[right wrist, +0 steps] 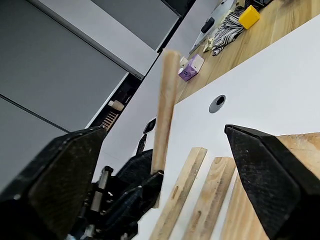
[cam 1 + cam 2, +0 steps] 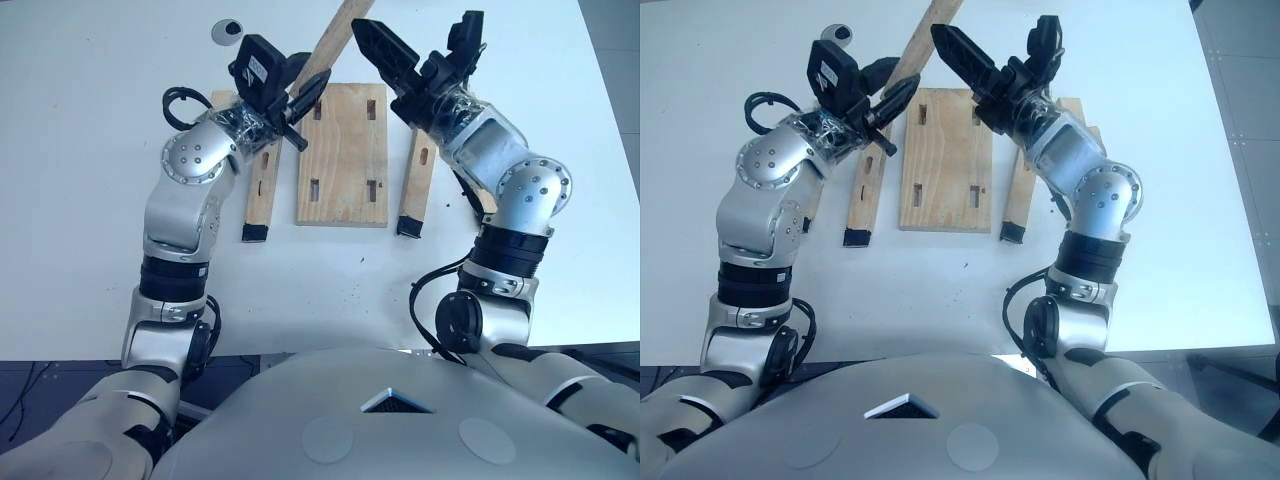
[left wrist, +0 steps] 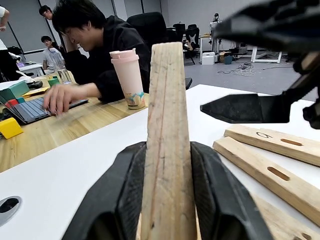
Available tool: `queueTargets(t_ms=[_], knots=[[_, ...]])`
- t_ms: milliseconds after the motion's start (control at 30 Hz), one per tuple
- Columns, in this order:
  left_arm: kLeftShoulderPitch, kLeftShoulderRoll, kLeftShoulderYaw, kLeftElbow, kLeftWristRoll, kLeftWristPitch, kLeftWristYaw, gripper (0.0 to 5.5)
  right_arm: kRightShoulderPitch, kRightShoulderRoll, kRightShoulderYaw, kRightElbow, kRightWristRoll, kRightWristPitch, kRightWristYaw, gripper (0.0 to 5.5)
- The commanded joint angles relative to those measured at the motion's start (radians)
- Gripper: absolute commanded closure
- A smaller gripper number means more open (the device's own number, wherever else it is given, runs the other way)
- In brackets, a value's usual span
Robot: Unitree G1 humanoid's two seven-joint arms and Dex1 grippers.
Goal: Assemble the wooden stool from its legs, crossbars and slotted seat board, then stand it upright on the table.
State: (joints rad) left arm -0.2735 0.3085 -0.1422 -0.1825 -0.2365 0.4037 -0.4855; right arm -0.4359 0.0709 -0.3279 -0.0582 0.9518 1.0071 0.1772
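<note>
A flat pale wooden seat board with four slots [image 2: 340, 160] lies on the white tabletop [image 2: 90, 150]. The left pincer [image 3: 167, 150] is over the board's far left corner, clamped on a long plain wooden stick [image 2: 340, 28] that tilts up and away. The right pincer [image 2: 415, 30] is over the far right corner, fingers wide apart. A slotted wooden bar with a black end [image 2: 262, 190] lies just left of the board, and another bar like it [image 2: 418, 185] lies just right.
</note>
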Motion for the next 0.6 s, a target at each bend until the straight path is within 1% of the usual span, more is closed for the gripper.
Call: queueTargets(t_ms=[33, 100, 200, 300, 367, 600], knots=[[0.033, 0.012, -0.019, -0.023, 0.008, -0.008, -0.029, 4.24, -0.047, 0.030, -0.071, 0.013, 0.148, 0.033, -0.075, 1.11], [0.052, 0.013, -0.030, -0.048, -0.005, -0.005, -0.050, 4.24, -0.054, 0.017, -0.074, 0.026, 0.177, 0.036, -0.098, 1.11], [0.068, 0.008, -0.033, -0.064, -0.001, 0.000, -0.052, 4.24, -0.058, -0.002, -0.072, 0.047, 0.192, 0.026, -0.127, 1.50], [0.072, 0.004, -0.030, -0.072, -0.004, 0.005, -0.051, 4.24, -0.056, -0.011, -0.065, 0.057, 0.209, 0.026, -0.147, 2.11], [0.074, 0.004, -0.031, -0.077, -0.005, 0.009, -0.051, 4.24, -0.052, -0.015, -0.058, 0.063, 0.208, 0.027, -0.159, 2.37], [0.076, 0.013, -0.027, -0.071, -0.005, 0.013, -0.057, 4.24, -0.045, -0.025, -0.040, 0.083, 0.184, 0.013, -0.174, 3.61]])
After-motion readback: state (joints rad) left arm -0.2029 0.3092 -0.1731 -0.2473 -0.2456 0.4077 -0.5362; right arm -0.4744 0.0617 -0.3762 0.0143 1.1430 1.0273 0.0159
